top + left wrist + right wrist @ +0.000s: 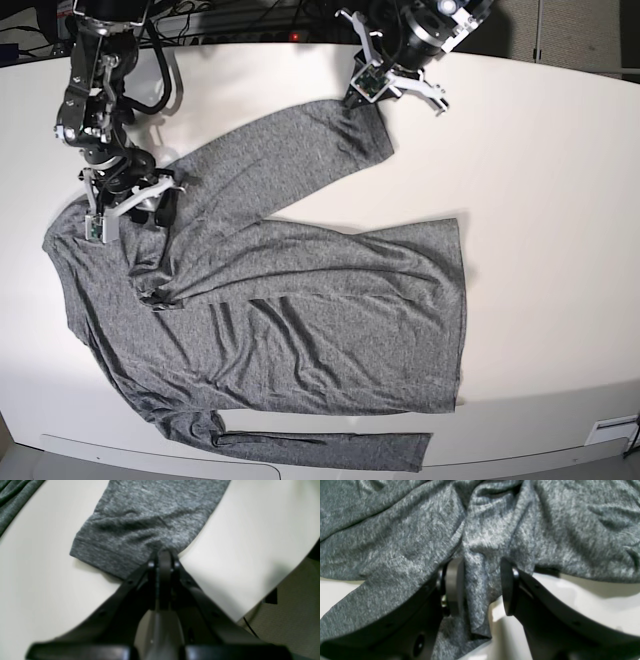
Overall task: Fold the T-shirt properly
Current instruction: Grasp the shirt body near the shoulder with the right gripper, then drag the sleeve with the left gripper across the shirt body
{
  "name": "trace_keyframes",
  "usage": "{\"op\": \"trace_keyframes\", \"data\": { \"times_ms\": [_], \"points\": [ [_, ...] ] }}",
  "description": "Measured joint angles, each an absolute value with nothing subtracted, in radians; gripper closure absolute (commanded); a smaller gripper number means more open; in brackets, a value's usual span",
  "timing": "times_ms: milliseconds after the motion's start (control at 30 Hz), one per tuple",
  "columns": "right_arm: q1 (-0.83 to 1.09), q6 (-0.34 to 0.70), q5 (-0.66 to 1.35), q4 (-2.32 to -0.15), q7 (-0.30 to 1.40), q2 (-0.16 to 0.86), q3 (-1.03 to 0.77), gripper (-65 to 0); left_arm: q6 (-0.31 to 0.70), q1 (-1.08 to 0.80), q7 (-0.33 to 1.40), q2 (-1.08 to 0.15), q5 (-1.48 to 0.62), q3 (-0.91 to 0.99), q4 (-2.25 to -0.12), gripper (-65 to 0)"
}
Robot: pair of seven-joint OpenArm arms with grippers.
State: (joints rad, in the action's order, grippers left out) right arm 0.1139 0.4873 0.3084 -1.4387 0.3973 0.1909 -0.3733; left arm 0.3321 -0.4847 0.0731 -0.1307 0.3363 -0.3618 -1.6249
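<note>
The left gripper (163, 552), black and wedge-shaped, is seen pressed together on the cuff edge of one sleeve of the heather-grey, long-sleeved knit T-shirt (300, 300); the cuff is held up above the cream-white table (540, 150), with bare surface on both sides of it. The right gripper (482, 587) is shown with its jaws spread, a hanging fold of the thin fabric between them; the fold lies against one jaw and apart from the other, so no pinch is made. The garment is plain, without print, and creased in shallow ridges around this gripper.

In the base view the shirt is spread over the left and middle of the table: the body lies across the centre, its hem toward the right; one sleeve runs up to the left gripper near the far edge; the other sleeve lies along the near table edge. The right gripper is placed at the shoulder area on that view's left. The right part of the table is left uncovered, offering open room; cables (200, 25) are visible beyond the far edge.
</note>
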Motion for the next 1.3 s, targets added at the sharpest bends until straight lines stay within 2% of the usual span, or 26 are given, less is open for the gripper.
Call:
{"op": "trace_keyframes", "data": {
  "times_ms": [167, 300, 467, 500, 567, 600, 967, 1300],
  "points": [
    [0.114, 0.487, 0.309, -1.439, 0.381, 0.191, -0.373, -22.1, 0.332, -0.485, 0.073, -0.131, 0.336, -0.362, -1.625, 0.0],
    [0.114, 0.487, 0.309, -1.439, 0.378, 0.191, -0.373, -14.2, 0.332, -0.485, 0.073, -0.131, 0.336, -0.362, -1.625, 0.0],
    [0.114, 0.487, 0.309, -1.439, 0.378, 0.191, -0.374, -12.8, 0.332, -0.485, 0.073, -0.131, 0.336, -0.362, -1.625, 0.0],
    [0.114, 0.487, 0.309, -1.439, 0.378, 0.188, -0.374, -10.2, 0.332, -0.485, 0.073, -0.131, 0.336, -0.362, -1.625, 0.0],
    [0.114, 0.487, 0.307, -1.439, 0.378, 0.180, -0.374, -1.0, 0.332, -0.485, 0.073, -0.131, 0.336, -0.362, -1.625, 0.0],
    [0.114, 0.487, 0.307, -1.439, 0.379, 0.179, -0.374, 0.0, 0.332, -0.485, 0.073, -0.130, 0.336, -0.362, -1.625, 0.0],
    [0.114, 0.487, 0.306, -1.443, 0.392, 0.181, -0.374, 0.0, 0.332, -0.487, 0.109, -0.133, 0.344, -0.362, -1.669, 0.0],
    [0.113, 0.487, 0.306, -1.540, 0.419, 0.182, -0.374, 0.0, 0.333, -0.479, 0.140, -0.133, 0.347, -0.361, -1.771, 0.0]
  ]
}}
